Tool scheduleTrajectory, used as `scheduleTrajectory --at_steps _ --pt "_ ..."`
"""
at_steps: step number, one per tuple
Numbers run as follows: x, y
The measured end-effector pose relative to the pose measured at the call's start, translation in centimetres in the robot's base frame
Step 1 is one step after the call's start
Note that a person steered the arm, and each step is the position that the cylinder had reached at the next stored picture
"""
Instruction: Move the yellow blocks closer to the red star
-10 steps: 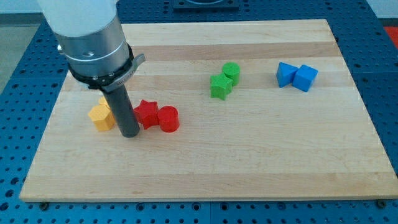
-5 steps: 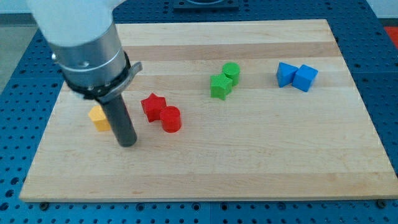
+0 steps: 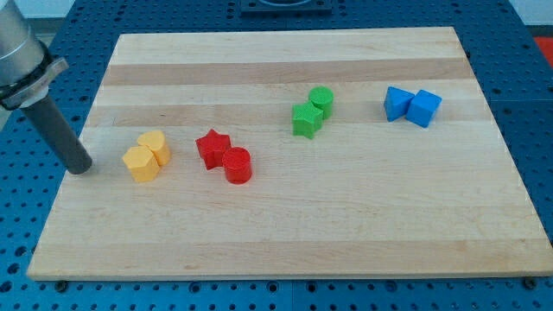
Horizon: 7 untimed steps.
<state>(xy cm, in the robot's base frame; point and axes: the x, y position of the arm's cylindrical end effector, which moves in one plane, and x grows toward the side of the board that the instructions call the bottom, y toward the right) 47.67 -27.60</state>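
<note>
- Wooden board (image 3: 346, 225): my tip (image 3: 82, 168) at its left edge; no jaws, holding nothing.
- Two yellow blocks (image 3: 147, 156), touching: just right of my tip.
- Red star (image 3: 211, 147), red cylinder (image 3: 236, 165): further right, nothing between.
- Green blocks (image 3: 311, 111), blue blocks (image 3: 412, 105): far right.

arm: grey metal cylinder, flat bracket tab | rod: straight, dark, matte | my tip (image 3: 80, 168): blunt, round

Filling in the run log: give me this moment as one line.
tip: view's left of yellow blocks, apart | yellow blocks: touching each other, left of red star, gap | star touching red cylinder
</note>
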Motion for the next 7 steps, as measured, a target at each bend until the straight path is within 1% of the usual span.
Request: scheduleTrajectory --at_steps 3,4,5,6,7 --pt "0.1 7.2" --pt "0.7 7.3" --pt "2.7 6.4" --pt "2.6 6.4" --pt "1.7 7.8"
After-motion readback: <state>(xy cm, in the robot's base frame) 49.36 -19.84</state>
